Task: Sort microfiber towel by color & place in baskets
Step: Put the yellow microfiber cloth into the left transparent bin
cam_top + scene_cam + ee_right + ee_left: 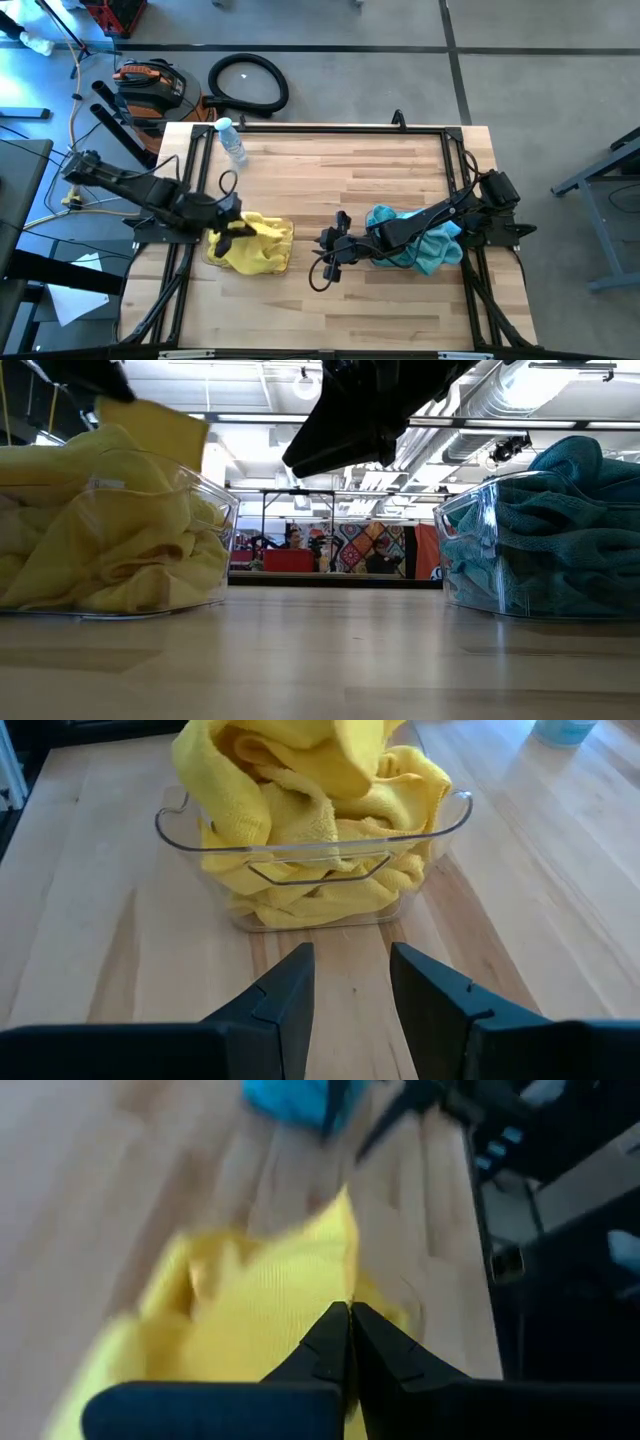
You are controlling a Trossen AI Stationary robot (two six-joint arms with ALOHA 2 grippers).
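**High view: yellow and teal towels piled in their two baskets**

High view shows a wooden surface (340,190) with a dark frame around it. On the left side sits a clear basket (300,860) heaped with yellow towels (255,245); the cloths spill over its rim. On the right side a second clear basket (470,560) holds teal towels (425,240), also piled above its walls. No loose towel lies on the bare wood between the two baskets.

The left gripper (228,228) sits over the left edge of the yellow pile. In the left wrist view its fingers (330,1350) are pressed together with no gap, right above yellow cloth; that picture is smeared, so whether a fold of cloth is pinched between the tips is hard to tell, but in the low view they hold a yellow cloth.

The right arm reaches from the right edge across the teal basket, and the right gripper (330,245) hangs over bare wood between the baskets, nearer the teal one. Its fingers (290,990) stand apart with nothing between them, pointing toward the yellow basket.

A clear water bottle (232,140) with a blue cap stands on the far left part of the surface, well apart from both baskets. In the low view people (295,540) show far off in the room behind.
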